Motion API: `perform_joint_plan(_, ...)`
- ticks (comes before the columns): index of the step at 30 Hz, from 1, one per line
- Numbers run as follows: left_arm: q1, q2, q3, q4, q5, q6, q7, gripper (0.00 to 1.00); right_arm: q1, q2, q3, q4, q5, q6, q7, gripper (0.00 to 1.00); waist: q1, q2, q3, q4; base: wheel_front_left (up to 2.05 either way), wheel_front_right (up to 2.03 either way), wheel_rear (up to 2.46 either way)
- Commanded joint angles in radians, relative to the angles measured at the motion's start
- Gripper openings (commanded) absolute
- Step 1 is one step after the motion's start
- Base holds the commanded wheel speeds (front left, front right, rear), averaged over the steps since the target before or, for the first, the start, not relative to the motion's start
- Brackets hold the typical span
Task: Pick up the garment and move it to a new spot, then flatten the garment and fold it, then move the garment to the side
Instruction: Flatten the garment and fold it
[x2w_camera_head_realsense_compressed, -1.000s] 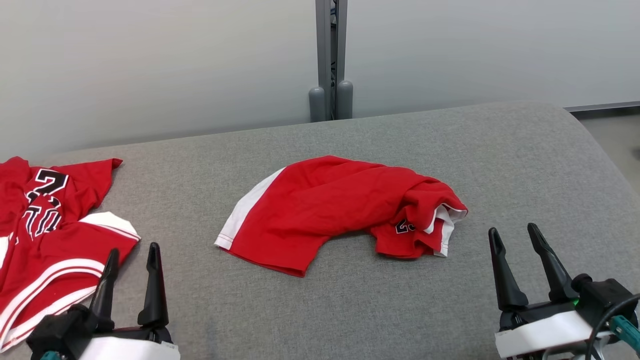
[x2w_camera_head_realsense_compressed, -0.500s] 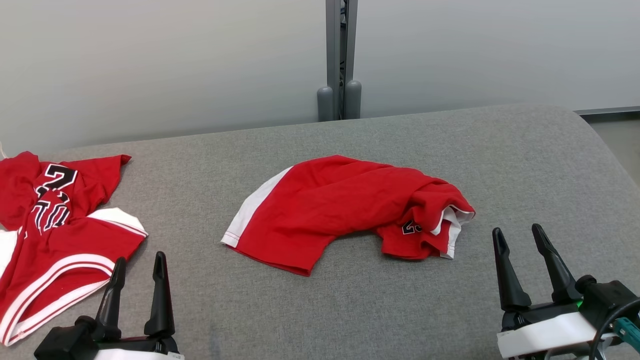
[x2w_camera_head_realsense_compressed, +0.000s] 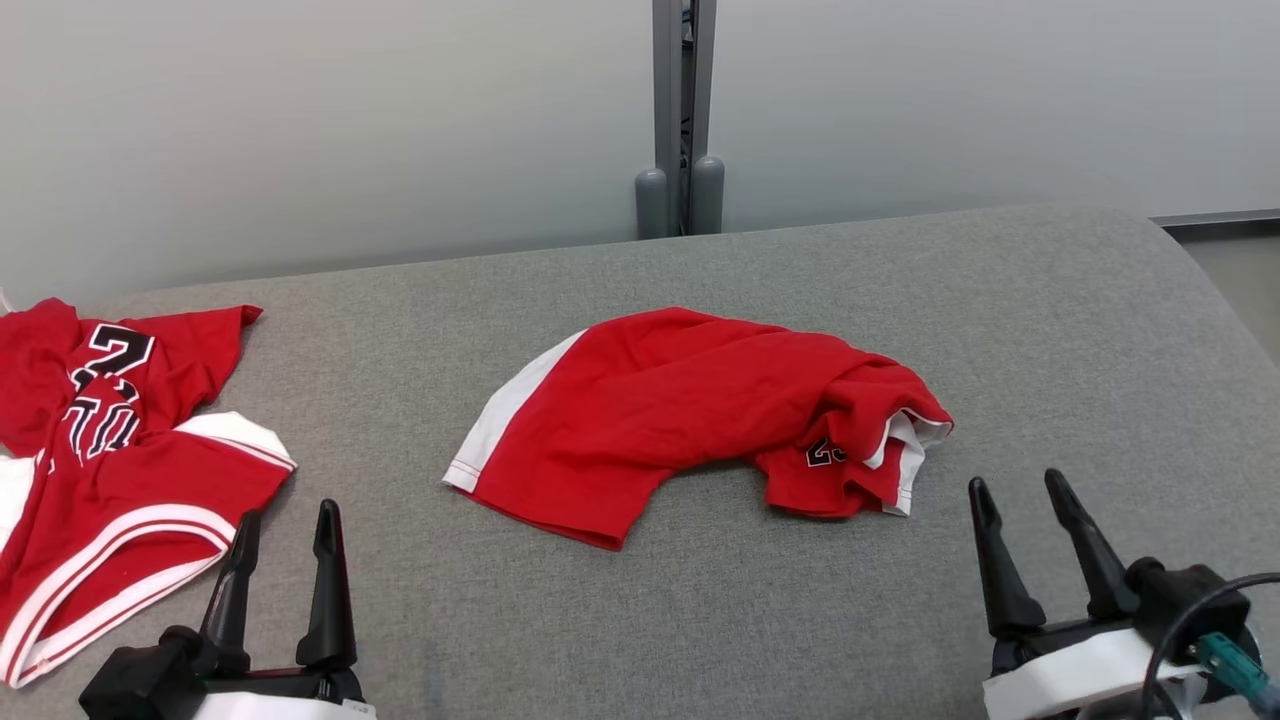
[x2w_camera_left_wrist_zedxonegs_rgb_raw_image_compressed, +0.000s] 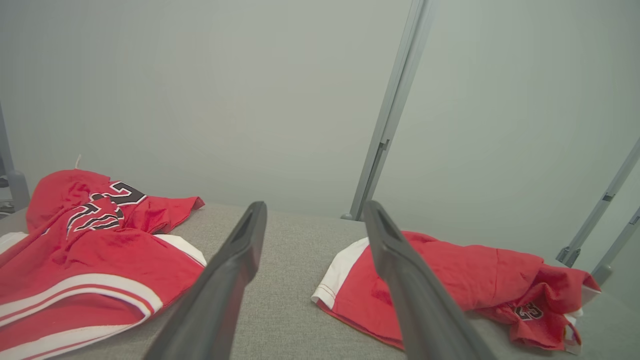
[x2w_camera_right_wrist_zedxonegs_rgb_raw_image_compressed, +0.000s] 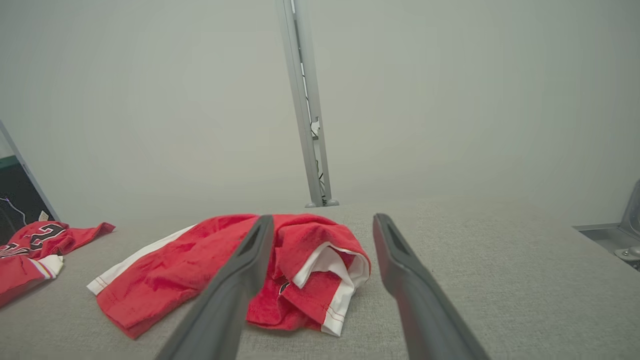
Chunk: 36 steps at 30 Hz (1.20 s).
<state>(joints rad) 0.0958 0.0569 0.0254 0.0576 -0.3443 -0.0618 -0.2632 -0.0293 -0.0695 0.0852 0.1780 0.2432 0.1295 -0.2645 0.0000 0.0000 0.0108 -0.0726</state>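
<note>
We are holding both arms low at the near edge of the grey padded table, one on each side of the work. The left gripper is showing its two dark fingers spread with nothing between them, and the right gripper is likewise spread and empty. Both are pointing toward the cloth without touching it, which we are reading as a ready stance before the first reach.

The red shorts are lying in the middle of the table, beyond and between the two grippers. They are crumpled rather than flat. The end toward our left is spreading out smooth with its white side panel showing, while the end toward our right is bunching into folds around a small printed 23. The right gripper is sitting near that bunched end, so it looks the likelier one to pinch first.

A red jersey is lying heaped at the far left of the table, well apart from the shorts and just beside the left gripper; we are taking it as not ours to handle. In our judgement the task is only beginning: the pick-up is not yet made, and the loose folds are calling for a grip on an outer edge, not on the heap.
</note>
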Motion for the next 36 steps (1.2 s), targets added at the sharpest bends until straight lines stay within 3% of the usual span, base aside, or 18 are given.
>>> perform_joint_plan(1,-0.015,0.003,0.003,0.003,0.006,-0.006,-0.002,1.0,-0.012,-0.014,0.011,0.04,0.008,0.002,0.0,1.0,0.0,0.0,0.0,0.006,0.0,0.0,0.0)
perform_joint_plan(15,-0.044,-0.002,-0.01,0.018,0.015,-0.019,-0.002,1.0,-0.203,-0.024,0.057,0.348,0.035,0.002,0.212,1.0,0.0,0.0,0.033,0.101,0.0,0.0,0.0)
perform_joint_plan(24,-0.068,-0.004,-0.01,0.031,0.011,-0.028,-0.002,1.0,-0.3,-0.026,0.011,0.497,-0.1,0.002,0.308,1.0,0.0,0.0,0.058,0.16,0.0,0.0,0.0)
perform_joint_plan(34,-0.08,-0.005,-0.003,0.044,0.012,-0.035,-0.002,1.0,-0.338,-0.007,-0.076,0.544,-0.216,0.002,0.295,1.0,0.0,0.0,0.066,0.184,0.0,0.0,0.0)
perform_joint_plan(35,-0.081,-0.005,-0.002,0.045,0.012,-0.036,-0.002,1.0,-0.34,-0.004,-0.084,0.546,-0.224,0.002,0.293,0.53,0.0,0.0,0.066,0.185,0.0,0.0,0.0)
perform_joint_plan(36,-0.083,-0.005,-0.001,0.046,0.012,-0.038,-0.002,1.0,-0.343,-0.002,-0.093,0.545,-0.231,0.002,0.284,0.39,0.0,0.0,0.068,0.186,0.0,0.0,0.0)
